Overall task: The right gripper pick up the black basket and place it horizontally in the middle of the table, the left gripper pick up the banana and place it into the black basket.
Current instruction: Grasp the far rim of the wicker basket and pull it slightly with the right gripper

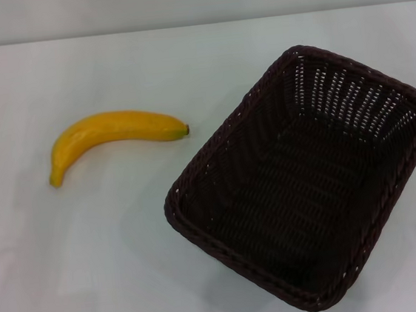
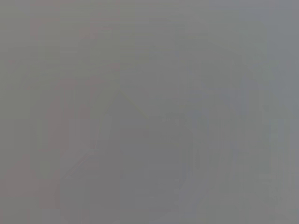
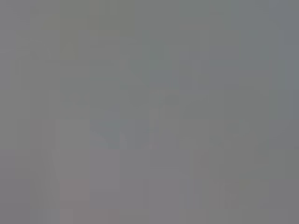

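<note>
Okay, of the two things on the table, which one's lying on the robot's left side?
The banana. It is yellow and curved, lying on the left of the table, apart from the black basket, which sits at an angle on the right.

Items on the surface (image 1: pixel 130 268), counted by kind. Bananas: one, the banana (image 1: pixel 113 136), yellow, curved and unpeeled, with a small dark tip. Baskets: one, the black basket (image 1: pixel 389 181), a rectangular woven basket with a braided rim, holding no items. The banana lies left of the black basket and apart from it, its dark tip the end nearest the basket's rim. Surfaces: one, plain and white-grey, carrying both items. Total loose items: two. The two wrist views show only a uniform grey field, with nothing countable in either.
</note>
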You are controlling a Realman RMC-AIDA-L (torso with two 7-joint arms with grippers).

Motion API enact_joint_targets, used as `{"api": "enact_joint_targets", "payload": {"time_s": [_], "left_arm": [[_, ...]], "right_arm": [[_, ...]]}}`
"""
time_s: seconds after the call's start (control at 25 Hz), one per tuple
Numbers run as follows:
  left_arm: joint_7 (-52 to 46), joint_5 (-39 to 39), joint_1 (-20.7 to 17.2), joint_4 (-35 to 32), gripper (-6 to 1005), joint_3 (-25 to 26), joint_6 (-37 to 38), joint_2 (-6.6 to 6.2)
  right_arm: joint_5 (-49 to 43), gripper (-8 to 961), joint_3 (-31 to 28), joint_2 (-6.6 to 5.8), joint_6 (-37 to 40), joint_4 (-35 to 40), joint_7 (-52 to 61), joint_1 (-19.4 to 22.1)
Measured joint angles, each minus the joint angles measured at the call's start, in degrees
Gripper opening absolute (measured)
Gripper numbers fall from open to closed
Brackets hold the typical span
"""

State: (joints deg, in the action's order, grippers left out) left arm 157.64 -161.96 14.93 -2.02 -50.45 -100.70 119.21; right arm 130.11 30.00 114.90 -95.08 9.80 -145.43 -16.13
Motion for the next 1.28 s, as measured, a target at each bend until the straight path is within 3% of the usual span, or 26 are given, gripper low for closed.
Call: {"api": "enact_joint_targets", "payload": {"time_s": [0.16, 0.28, 0.36, 0.56, 0.8, 0.88, 1.04, 1.28], "left_arm": [[0.0, -2.1, 0.1, -0.5, 878, 0.0, 0.6, -0.13], [0.0, -3.1, 0.0, -1.1, 878, 0.0, 0.8, -0.13], [0.0, -3.2, -0.3, -1.4, 878, 0.0, 0.6, -0.13], [-0.4, -3.3, -0.6, -1.4, 878, 0.0, 0.2, -0.05], [-0.5, -3.9, 0.0, -1.4, 878, 0.1, 0.3, -0.11], [-0.5, -3.9, 0.1, -1.4, 878, 0.1, 0.2, -0.09], [-0.5, -3.9, 0.4, -1.4, 878, 0.0, 0.1, 0.09], [-1.3, -4.4, -0.6, -1.2, 878, 0.1, -0.2, 0.0]], "right_arm": [[-4.9, 869, 7.9, -0.74, 7.2, 18.1, 21.0, 2.7], [-15.9, 869, 9.3, -1.27, 12.6, 34.0, 37.7, 3.7], [-24.8, 869, 9.3, -2.42, 14.2, 43.2, 49.2, 2.9], [-44.1, 744, 9.6, -7.16, 10.8, 57.1, 72.9, -5.1], [-66.9, 747, 14.7, -10.73, 0.8, 63.4, 93.4, -18.6], [-73.9, 749, 16.6, -10.59, -1.3, 63.8, 97.6, -22.6], [-86.9, 752, 17.6, -8.44, -4.2, 61.9, 101.9, -29.3], [-98.4, 753, 18.3, -5.82, -5.8, 53.8, 103.1, -37.3]]}}
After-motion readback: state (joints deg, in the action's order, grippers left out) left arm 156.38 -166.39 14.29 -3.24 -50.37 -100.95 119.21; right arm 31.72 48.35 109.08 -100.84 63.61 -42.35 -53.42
